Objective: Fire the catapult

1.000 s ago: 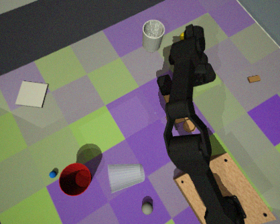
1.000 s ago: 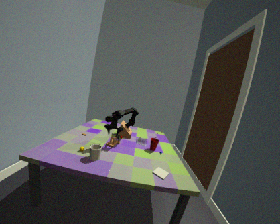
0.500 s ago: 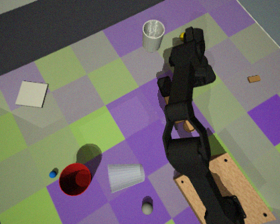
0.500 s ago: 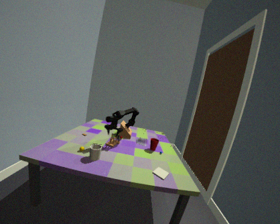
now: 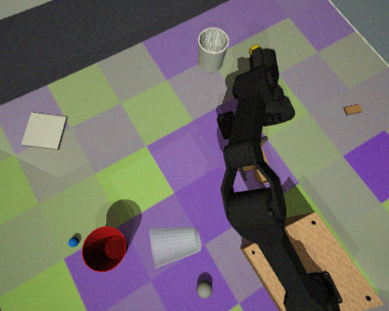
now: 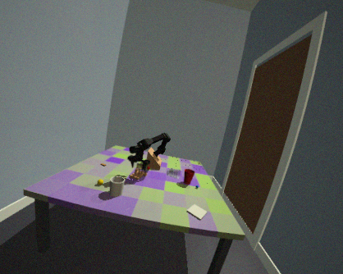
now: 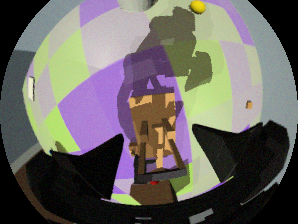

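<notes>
The wooden catapult [image 5: 262, 178] [image 6: 138, 174] [image 7: 152, 106] stands on the table, mostly hidden under the arm in the top view. My gripper [image 6: 139, 163] [image 7: 158, 132] is open and empty above it; in the wrist view the fingers are on either side of the catapult, with space to each. A small red thing, perhaps the ball [image 6: 148, 167] [image 7: 154, 183], shows at the catapult's near end in the wrist view; most of it is hidden, so I cannot tell whether it sits in the catapult. The white mug [image 5: 211, 58] [image 6: 116, 187] [image 7: 137, 4] stands upright beyond the catapult's far end.
A yellow ball [image 5: 254, 48] [image 6: 100, 181] [image 7: 198, 6] lies near the mug. A red cup [image 5: 104, 260] [image 6: 189, 176], a clear cup [image 5: 174, 246], a blue ball [image 5: 73, 242], a grey ball [image 5: 204, 289], a white tile [image 5: 45, 130] [image 6: 197, 212] and a wooden block [image 5: 353, 109] [image 7: 249, 104] are also on the table.
</notes>
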You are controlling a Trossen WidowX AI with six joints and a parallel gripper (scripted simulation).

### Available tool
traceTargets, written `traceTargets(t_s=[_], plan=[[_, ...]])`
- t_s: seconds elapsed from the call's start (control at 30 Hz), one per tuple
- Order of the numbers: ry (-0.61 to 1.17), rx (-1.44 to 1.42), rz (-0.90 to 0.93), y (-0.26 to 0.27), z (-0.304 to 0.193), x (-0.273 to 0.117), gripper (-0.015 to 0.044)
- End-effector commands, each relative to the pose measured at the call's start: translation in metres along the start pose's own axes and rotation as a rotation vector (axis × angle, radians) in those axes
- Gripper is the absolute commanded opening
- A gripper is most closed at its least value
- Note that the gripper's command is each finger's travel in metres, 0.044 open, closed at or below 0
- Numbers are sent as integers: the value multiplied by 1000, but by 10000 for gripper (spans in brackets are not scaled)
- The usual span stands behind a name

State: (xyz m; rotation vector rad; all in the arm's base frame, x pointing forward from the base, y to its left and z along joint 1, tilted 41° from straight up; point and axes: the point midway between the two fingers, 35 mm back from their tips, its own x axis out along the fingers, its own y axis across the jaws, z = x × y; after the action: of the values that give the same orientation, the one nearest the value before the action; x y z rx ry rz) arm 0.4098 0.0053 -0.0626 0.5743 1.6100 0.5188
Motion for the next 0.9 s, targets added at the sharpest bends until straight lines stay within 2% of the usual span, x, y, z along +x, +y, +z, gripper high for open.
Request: traceTargets(t_s=[0.0,0.83,0.87], plan=[[8,5,6,1,-1,10,440],[8,5,8,2,-2,43,440],[4,0,3,1,-1,40,414]])
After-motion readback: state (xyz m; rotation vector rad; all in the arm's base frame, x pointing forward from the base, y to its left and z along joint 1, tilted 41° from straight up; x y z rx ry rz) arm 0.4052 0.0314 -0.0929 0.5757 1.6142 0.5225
